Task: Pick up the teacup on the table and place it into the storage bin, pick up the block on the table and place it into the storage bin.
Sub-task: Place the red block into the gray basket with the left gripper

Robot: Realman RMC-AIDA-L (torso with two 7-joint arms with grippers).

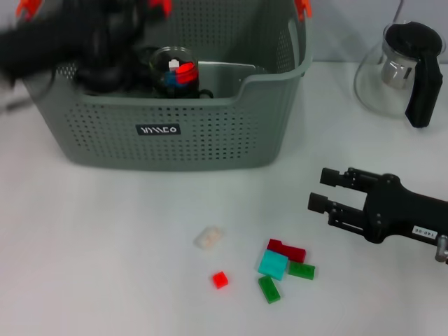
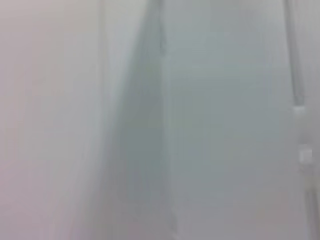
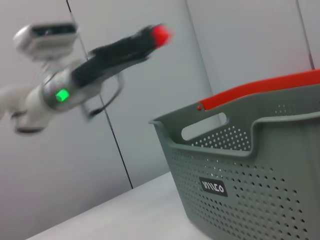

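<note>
A: Head view first. Where is the teacup?

B: Inside the bin (image 1: pixel 210 143), upper centre of the frame. A round glass cup (image 1: pixel 175 70) sits on the bin floor with red, blue and white bits showing in it. I take it for the teacup, so that half looks done.

A: And the left arm?

B: The left gripper (image 1: pixel 105 42) is a dark smear at upper left, over the bin's left part, just beside the cup. Whether its jaws are open or shut I cannot tell; it is too blurred.

A: The right one?

B: The right gripper (image 1: pixel 336 199) reaches in from the right edge, low over the table (image 1: pixel 91 259), jaws parted and empty. It points left, past the blocks, but will probably take one next.

A: Which blocks?

B: A cluster at lower centre: a dark red block (image 1: pixel 287 250), a cyan block (image 1: pixel 273 264) touching it, and two green ones (image 1: pixel 269 288). A small red block (image 1: pixel 220 280) lies apart to the left, and a pale lump (image 1: pixel 208 238) above it.

A: Anything in the way?

B: A teapot (image 1: pixel 402 70) stands at upper right, well clear of the path. The crowded cluster is the harder part, I'd judge.

A: Left wrist view?

B: Only pale grey blur; nothing nameable.

A: Right wrist view?

B: The bin's perforated wall, label and orange handle at right, and the left arm (image 3: pixel 75 80) raised at upper left.
</note>
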